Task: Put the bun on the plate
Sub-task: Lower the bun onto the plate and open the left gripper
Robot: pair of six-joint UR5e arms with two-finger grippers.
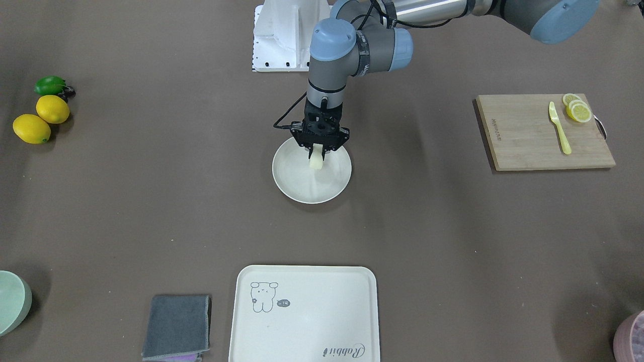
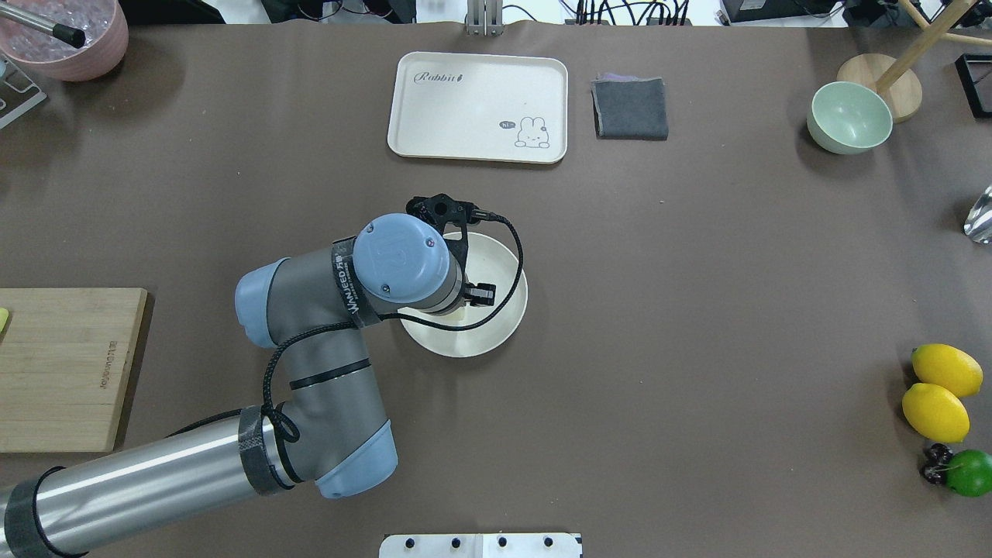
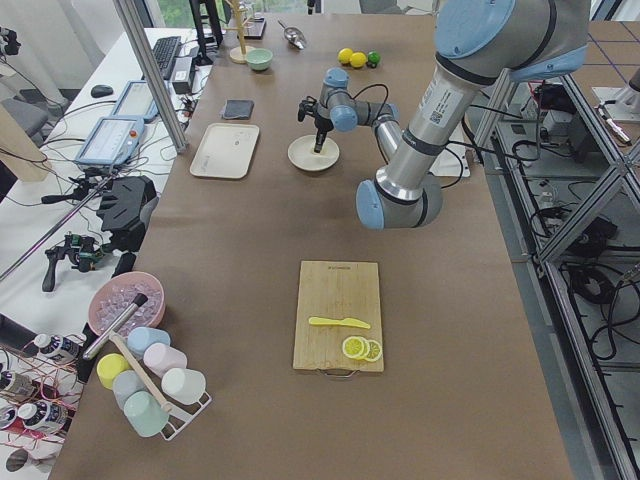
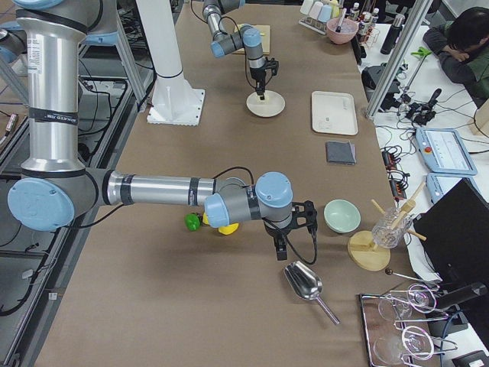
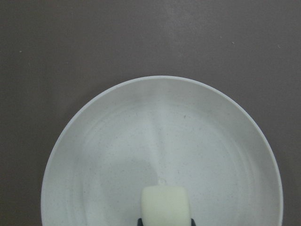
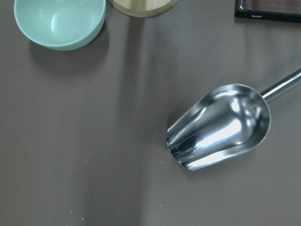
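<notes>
Over the middle of the brown table (image 1: pixel 151 201), my left gripper (image 1: pixel 318 153) points straight down above the round cream-white shallow plate (image 1: pixel 302 188) with its raised rim. Its two black fingers (image 1: pixel 318 149) are clamped on the small, smooth, pale cream-white oblong bun (image 1: pixel 316 162). The bun hangs from them over the plate's inner floor, toward the half nearer my base. In my left wrist camera the bun (image 5: pixel 165 207) sits at the bottom edge, pinched from both sides, and the plate (image 5: pixel 160 127) fills most of the view beneath it. Whether the bun touches the plate I cannot tell. From overhead my own arm (image 2: pixel 403 271) covers the bun, and only part of the plate (image 2: pixel 457 341) shows.

My right gripper (image 4: pixel 280 246) hangs well apart from all this, near the table's right end, fingers pointing down. I cannot tell whether it is wide or narrow, since only the side camera catches it. Its wrist camera looks down on a shiny steel scoop (image 6: pixel 221 125) and a pale green round bowl (image 6: pixel 59 21).

Across from me lies a rectangular cream tray with a rabbit drawing (image 1: pixel 312 322), with a folded grey cloth (image 1: pixel 176 324) beside it. A wooden cutting board (image 1: pixel 528 136) on my left carries yellow lemon slices (image 1: pixel 577 109) and a yellow plastic knife (image 1: pixel 559 128). Two whole yellow lemons (image 1: pixel 31 128) and a green lime (image 1: pixel 50 85) sit together on my right.
</notes>
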